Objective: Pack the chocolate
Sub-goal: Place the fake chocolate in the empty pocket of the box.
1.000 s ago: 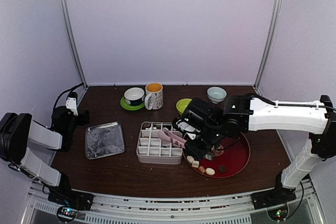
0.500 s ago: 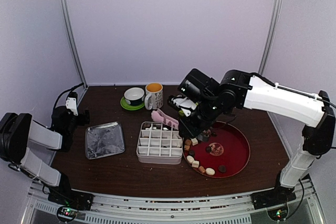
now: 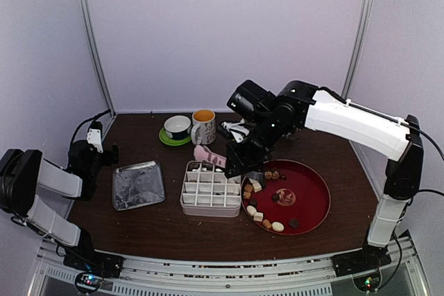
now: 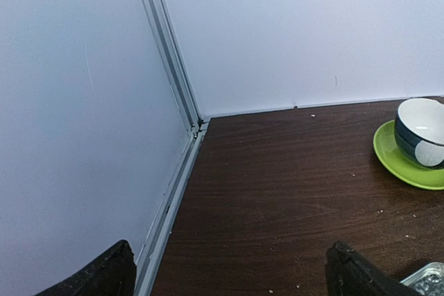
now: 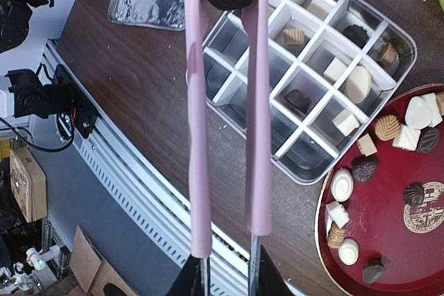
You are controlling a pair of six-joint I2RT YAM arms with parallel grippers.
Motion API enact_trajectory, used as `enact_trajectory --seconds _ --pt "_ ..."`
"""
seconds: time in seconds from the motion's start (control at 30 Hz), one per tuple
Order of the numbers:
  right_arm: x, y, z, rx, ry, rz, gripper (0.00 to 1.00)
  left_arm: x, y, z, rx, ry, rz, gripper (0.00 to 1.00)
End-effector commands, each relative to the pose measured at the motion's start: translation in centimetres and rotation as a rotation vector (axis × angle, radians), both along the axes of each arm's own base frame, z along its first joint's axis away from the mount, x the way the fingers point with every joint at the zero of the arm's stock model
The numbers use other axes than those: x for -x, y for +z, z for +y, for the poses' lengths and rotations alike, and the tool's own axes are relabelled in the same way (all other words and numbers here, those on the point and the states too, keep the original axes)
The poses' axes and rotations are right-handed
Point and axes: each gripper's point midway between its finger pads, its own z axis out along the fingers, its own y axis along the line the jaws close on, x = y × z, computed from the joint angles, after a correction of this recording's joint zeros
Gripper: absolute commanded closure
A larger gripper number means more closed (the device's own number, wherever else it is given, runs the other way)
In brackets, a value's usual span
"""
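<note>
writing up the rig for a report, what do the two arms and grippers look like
Both are white tube-like links between bulky black joint housings, seen best on the right arm; the left arm matches. A thin black cable loops off the left wrist. The left gripper has black, rough-textured fingers.

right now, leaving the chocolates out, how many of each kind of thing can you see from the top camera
divided tin: 1
silver lid: 1
red tray: 1
mug: 1
bowl: 1
green saucer: 1
pink tongs: 1
total: 7 in view; more could sit hidden behind the right arm
</note>
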Motion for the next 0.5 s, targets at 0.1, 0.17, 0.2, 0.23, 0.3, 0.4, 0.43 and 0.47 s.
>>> enact_trajectory --seconds 0.1,0.17,0.2,0.23,0.3,0.4,0.43,0.47 --pt "2.3 -2.1 -0.9 0.098 0.04 0.16 0.82 -0.3 1.8 0.2 -0.01 -0.001 -0.067 0.02" --pt "1.7 -2.5 -1.1 0.12 0.019 0.141 0.83 -0.3 1.8 0.2 -0.009 -0.001 -0.066 0.02" --pt "1.5 -2.7 -1.1 0.129 0.017 0.139 0.83 -0.3 1.8 0.2 -0.009 -0.002 -0.066 0.02" --pt "1.3 -2.9 -1.0 0.137 0.018 0.14 0.83 -0.3 1.8 0.2 -0.01 -0.001 -0.066 0.02" --pt "1.1 -3.5 -1.0 0.157 0.021 0.145 0.83 -0.3 1.8 0.2 -0.009 -0.001 -0.067 0.02" --pt "0.8 -4.4 -0.9 0.186 0.02 0.152 0.83 -0.3 1.8 0.1 -0.009 -0.001 -0.066 0.02" --pt "0.8 -4.7 -0.9 0.193 0.016 0.153 0.83 -0.3 1.8 0.1 -0.009 -0.002 -0.066 0.02" --pt "0.6 -4.8 -0.8 0.195 0.012 0.15 0.82 -0.3 1.8 0.2 -0.01 -0.002 -0.066 0.02"
